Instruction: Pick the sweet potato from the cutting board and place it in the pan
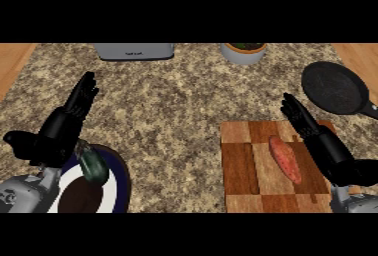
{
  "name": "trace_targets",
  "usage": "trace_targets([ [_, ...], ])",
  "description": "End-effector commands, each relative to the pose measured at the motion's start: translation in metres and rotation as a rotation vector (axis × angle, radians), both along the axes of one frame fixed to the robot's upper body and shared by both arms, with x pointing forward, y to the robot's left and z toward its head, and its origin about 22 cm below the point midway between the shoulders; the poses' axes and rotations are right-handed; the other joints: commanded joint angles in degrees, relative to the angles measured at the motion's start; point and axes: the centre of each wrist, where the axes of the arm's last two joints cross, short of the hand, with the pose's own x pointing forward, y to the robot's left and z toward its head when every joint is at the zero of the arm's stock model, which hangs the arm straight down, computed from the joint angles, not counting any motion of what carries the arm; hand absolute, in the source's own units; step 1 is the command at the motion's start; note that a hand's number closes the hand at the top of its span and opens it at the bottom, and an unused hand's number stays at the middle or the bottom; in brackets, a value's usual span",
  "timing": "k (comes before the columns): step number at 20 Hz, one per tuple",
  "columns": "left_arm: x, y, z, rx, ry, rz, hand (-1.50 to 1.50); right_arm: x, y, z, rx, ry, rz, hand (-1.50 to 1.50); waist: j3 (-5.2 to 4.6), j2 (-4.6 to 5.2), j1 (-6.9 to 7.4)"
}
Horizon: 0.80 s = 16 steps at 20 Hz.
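Open right hand (314,132) beside the long orange sweet potato (285,159) on the checkered wooden cutting board (244,170); the tuber may roll from closing fingers; black round pan (334,89) waits; left hand (66,125) open.

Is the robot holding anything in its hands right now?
No. Both the left hand and right hand are open; the sweet potato lies untouched on the cutting board.

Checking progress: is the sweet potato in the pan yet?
No. The sweet potato lies on the cutting board; the pan holds nothing.
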Motion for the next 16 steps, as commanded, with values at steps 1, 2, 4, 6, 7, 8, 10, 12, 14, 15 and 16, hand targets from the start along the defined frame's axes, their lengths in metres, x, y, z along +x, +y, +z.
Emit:
trace_targets([
  [1,0.007,0.006,0.004,0.046,-0.009,-0.028,0.00,0.014,-0.023,0.001,-0.016,0.061,-0.045,-1.50,-0.41,1.25,1.54],
  [2,0.001,-0.006,-0.010,0.046,0.014,-0.037,0.00,0.034,-0.031,0.007,-0.005,0.119,-0.056,-1.50,-0.41,1.39,1.96],
  [4,-0.001,-0.001,-0.017,0.077,0.062,-0.055,0.00,0.057,-0.046,0.011,-0.055,0.248,-0.095,-1.50,-0.41,1.86,3.20],
  [6,0.001,0.000,-0.006,0.105,0.062,-0.085,0.00,0.051,-0.096,-0.012,-0.082,0.397,-0.172,-1.50,-0.22,2.54,4.43],
  [7,-0.004,-0.003,-0.016,0.079,0.092,-0.082,0.00,0.036,-0.105,0.028,-0.707,0.264,-0.164,-1.50,-1.66,3.02,4.53],
  [8,-0.003,-0.004,-0.017,0.081,0.103,-0.090,0.00,0.040,-0.099,0.040,-0.822,0.188,-0.107,1.50,-1.27,2.72,4.73],
  [10,0.001,-0.003,-0.017,0.075,0.143,-0.099,0.00,0.036,-0.093,-0.035,-0.617,0.248,-0.291,1.50,-0.26,2.13,3.30],
  [12,-0.003,-0.004,-0.028,0.090,0.152,-0.072,0.00,0.029,-0.094,-0.061,-0.482,0.213,-0.362,-1.50,-0.29,1.65,2.33],
  [14,-0.001,-0.007,-0.027,0.076,0.181,-0.063,0.00,0.023,-0.113,-0.078,-0.446,0.219,-0.343,-1.50,-0.32,1.47,2.15],
  [15,-0.003,-0.020,-0.038,0.082,0.169,-0.071,0.00,0.031,-0.107,-0.073,-0.448,0.240,-0.297,-1.50,-0.39,1.31,1.83],
  [16,-0.008,0.000,-0.023,0.075,0.187,-0.050,0.00,0.015,-0.122,-0.060,-0.494,0.270,-0.232,-1.50,-0.41,1.16,1.68],
])
